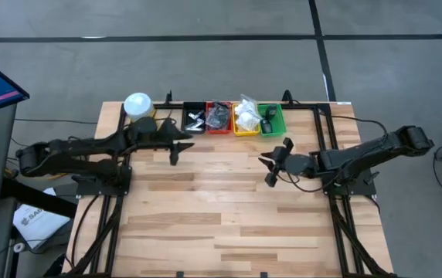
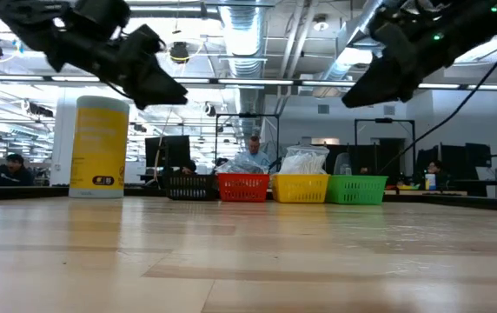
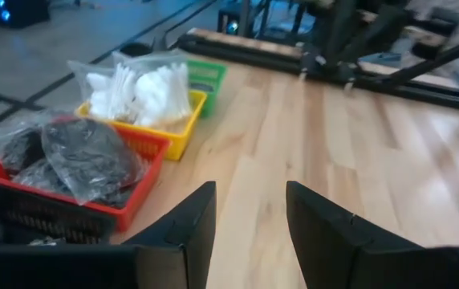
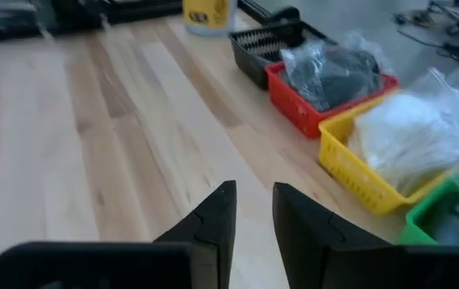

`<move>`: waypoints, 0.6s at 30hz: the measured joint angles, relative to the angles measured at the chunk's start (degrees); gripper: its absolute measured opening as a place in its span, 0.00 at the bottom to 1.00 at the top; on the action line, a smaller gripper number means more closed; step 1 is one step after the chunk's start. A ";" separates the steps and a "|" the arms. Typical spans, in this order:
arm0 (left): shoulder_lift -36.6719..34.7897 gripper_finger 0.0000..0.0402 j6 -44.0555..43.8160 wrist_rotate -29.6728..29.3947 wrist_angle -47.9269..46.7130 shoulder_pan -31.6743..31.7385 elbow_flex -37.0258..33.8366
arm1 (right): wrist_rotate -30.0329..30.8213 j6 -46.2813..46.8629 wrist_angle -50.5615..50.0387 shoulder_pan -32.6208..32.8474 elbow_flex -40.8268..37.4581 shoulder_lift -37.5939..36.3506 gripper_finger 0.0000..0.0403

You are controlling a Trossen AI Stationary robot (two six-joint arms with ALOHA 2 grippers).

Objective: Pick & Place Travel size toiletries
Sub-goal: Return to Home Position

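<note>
Along the far edge of the table [image 1: 229, 216], the travel size toiletries [image 1: 246, 116] are seen sorted into a row of trays [image 1: 283, 123]. The left gripper [image 1: 181, 148] and right gripper [image 1: 273, 162] are held spread and empty just short of that row, the left one nearer.

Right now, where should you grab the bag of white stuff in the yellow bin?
Probably the top of the bag, coming straight down: it sticks up above the rim of the yellow bin, whose walls cover its sides.

Wooden table [image 2: 248, 261], canister [image 2: 99, 148], black tray [image 2: 188, 187], red tray [image 2: 243, 188], yellow tray [image 2: 301, 189], green tray [image 2: 356, 189], far edge
</note>
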 joint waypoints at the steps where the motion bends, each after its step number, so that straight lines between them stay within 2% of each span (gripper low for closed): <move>1: -1.63 0.36 0.02 0.02 0.01 -0.44 -0.99 | -0.21 -0.11 0.36 0.04 -0.78 -1.14 0.19; 5: -7.68 0.36 0.00 0.03 -0.02 -2.29 -4.20 | -0.27 -0.38 2.60 -0.28 -4.46 -4.92 0.19; 9: -11.57 0.36 0.03 -0.06 0.33 -3.91 -6.32 | -2.21 -4.76 12.60 -0.16 -8.34 -7.67 0.19; 13: -14.12 0.36 -0.08 -2.97 0.40 -4.58 -8.68 | -5.43 -8.74 21.30 -1.61 -12.55 -9.83 0.19; 18: -16.37 0.36 -0.21 -3.18 0.43 -4.58 -12.09 | -11.07 -8.72 21.58 -5.88 -16.09 -12.69 0.19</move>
